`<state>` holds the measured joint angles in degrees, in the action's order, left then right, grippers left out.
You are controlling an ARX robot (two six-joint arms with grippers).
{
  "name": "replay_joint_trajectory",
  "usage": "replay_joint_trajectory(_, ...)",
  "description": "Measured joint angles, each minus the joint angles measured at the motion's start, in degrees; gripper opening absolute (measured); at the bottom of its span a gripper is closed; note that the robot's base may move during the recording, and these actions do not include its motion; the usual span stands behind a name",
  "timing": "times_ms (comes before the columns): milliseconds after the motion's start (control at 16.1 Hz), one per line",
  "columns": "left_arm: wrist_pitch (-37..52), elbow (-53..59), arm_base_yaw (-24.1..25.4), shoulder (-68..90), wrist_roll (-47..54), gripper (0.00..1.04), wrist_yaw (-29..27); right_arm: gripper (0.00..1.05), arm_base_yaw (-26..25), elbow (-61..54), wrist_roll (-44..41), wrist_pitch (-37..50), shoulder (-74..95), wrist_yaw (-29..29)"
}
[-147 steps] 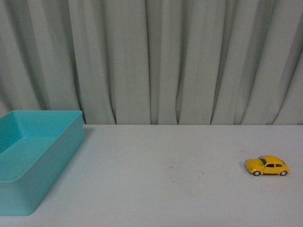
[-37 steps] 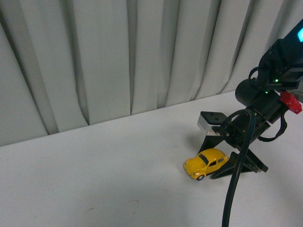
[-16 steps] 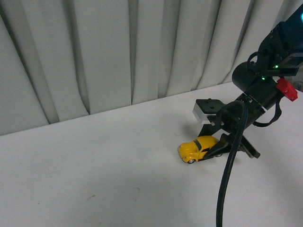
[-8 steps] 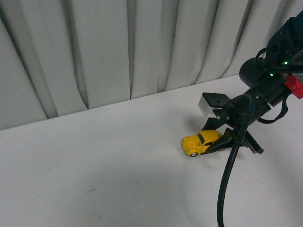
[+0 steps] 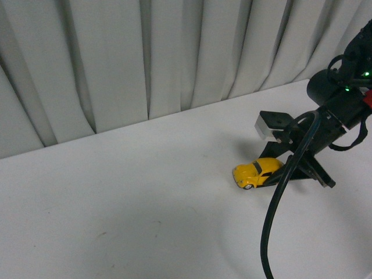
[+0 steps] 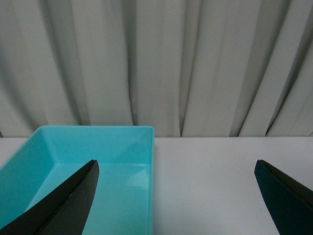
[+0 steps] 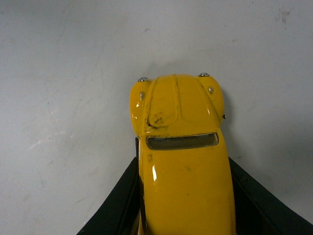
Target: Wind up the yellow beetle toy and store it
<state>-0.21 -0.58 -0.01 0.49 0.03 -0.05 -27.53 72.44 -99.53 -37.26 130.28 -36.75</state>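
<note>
The yellow beetle toy (image 5: 258, 172) sits on the white table, its rear half held between the black fingers of my right gripper (image 5: 278, 173), which is shut on it. In the right wrist view the toy (image 7: 182, 156) fills the lower middle, nose pointing away, with a black finger (image 7: 120, 200) pressed against each side. My left gripper (image 6: 178, 200) is open, its dark fingertips (image 6: 73, 196) spread wide with nothing between them, hovering over the table beside a teal bin (image 6: 98, 142).
The teal bin is an open rectangular container; what shows of its inside is bare. A pleated grey curtain (image 5: 145, 58) hangs behind the table. The right arm's black cable (image 5: 273, 215) droops over the table near the front.
Over the last second the right gripper and the toy have slid right across the table. Earlier the toy sat alone further right and the gripper closed on it.
</note>
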Motion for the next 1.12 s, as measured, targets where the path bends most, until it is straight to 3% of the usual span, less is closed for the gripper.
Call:
replay_joint_trajectory(868, 0.0, 0.0, 0.0, 0.0, 0.0, 0.98, 0.04, 0.43, -10.36, -6.71, -0.46, -0.15, -3.82, 3.56)
replay_joint_trajectory(1116, 0.0, 0.0, 0.0, 0.0, 0.0, 0.98, 0.0, 0.43, -11.21, -7.15, -0.59, -0.07, -4.04, 3.78)
